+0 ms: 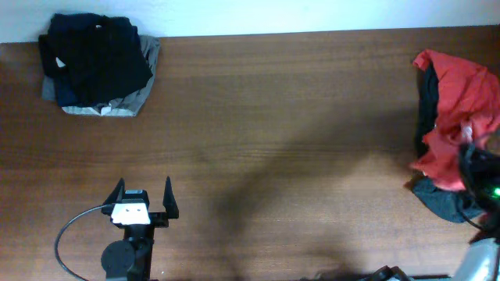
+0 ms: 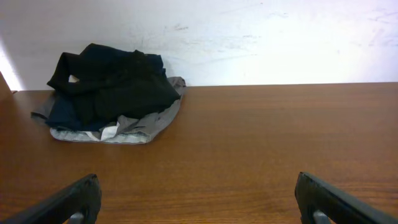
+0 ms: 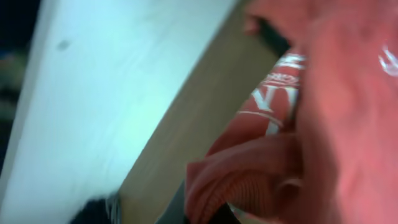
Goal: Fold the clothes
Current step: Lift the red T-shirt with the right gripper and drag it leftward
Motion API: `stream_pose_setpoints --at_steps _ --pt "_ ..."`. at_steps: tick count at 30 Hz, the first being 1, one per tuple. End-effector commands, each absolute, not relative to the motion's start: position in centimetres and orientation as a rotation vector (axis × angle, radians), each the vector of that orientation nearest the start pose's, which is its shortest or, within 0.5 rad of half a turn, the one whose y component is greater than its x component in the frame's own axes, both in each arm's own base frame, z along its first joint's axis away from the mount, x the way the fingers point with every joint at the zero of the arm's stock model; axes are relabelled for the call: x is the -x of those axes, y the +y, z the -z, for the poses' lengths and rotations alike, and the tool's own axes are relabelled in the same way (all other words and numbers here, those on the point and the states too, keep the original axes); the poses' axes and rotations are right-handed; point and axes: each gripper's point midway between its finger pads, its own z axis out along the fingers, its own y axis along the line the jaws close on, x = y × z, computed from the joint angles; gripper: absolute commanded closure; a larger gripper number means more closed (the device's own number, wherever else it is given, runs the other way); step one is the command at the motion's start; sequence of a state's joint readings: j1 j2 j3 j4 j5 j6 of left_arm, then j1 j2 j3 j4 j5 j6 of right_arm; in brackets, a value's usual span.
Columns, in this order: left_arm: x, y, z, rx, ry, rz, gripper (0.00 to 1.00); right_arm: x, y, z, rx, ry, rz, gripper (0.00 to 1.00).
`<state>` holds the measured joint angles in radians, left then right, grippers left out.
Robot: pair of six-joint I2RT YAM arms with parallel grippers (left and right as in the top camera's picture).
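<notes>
A red garment (image 1: 457, 109) with white print lies bunched at the table's right edge over a dark grey garment (image 1: 437, 199). My right gripper (image 1: 475, 165) is above this heap, holding part of the red garment up. In the right wrist view the red garment (image 3: 323, 124) fills the right half of the frame, its ribbed hem is gathered where the jaws are, and the fingers are hidden. A stack of dark clothes (image 1: 98, 66) on a grey piece sits at the far left corner, and also shows in the left wrist view (image 2: 112, 90). My left gripper (image 1: 144, 195) is open and empty over bare wood (image 2: 198, 186), well short of that stack.
The wooden table (image 1: 273, 140) runs between the two heaps. A white wall (image 2: 280, 37) stands right behind the far edge. A black cable (image 1: 66, 234) loops beside the left arm at the front edge.
</notes>
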<state>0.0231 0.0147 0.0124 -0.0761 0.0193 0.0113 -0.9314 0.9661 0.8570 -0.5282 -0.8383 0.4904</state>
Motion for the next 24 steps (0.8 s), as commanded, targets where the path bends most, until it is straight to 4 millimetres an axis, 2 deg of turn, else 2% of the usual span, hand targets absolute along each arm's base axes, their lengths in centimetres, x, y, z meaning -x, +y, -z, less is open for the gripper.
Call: stream_pose_setpoints --at_steps 1,3,4,9,15,20,24 --pt "-24.6 0.2 -15.7 -0.026 1.647 -0.018 0.01 -28.3 -9.5 -28.2 -0.740 1.822 -0.699 0.96" --pt "-24.6 0.2 -15.7 -0.026 1.647 -0.018 0.01 -29.4 -7.0 -28.6 -0.638 1.852 -0.730 0.96" --pt "-24.6 0.2 -15.7 -0.026 1.647 -0.018 0.01 -30.3 -4.4 -28.6 -0.551 1.889 -0.778 0.96" --pt "-24.6 0.2 -15.7 -0.026 1.647 -0.018 0.01 -32.5 1.6 -27.3 -0.430 1.992 -0.874 0.96" --pt "-24.6 0.2 -15.7 -0.026 1.647 -0.018 0.01 -35.2 9.5 -24.4 -0.296 2.106 -0.919 0.95" --pt "-24.6 0.2 -15.7 -0.026 1.647 -0.018 0.01 -36.6 17.9 -21.8 -0.155 2.159 -1.071 0.95" --pt "-24.6 0.1 -15.7 -0.026 1.647 -0.018 0.01 -36.6 24.8 -19.0 -0.072 2.197 -1.213 0.94"
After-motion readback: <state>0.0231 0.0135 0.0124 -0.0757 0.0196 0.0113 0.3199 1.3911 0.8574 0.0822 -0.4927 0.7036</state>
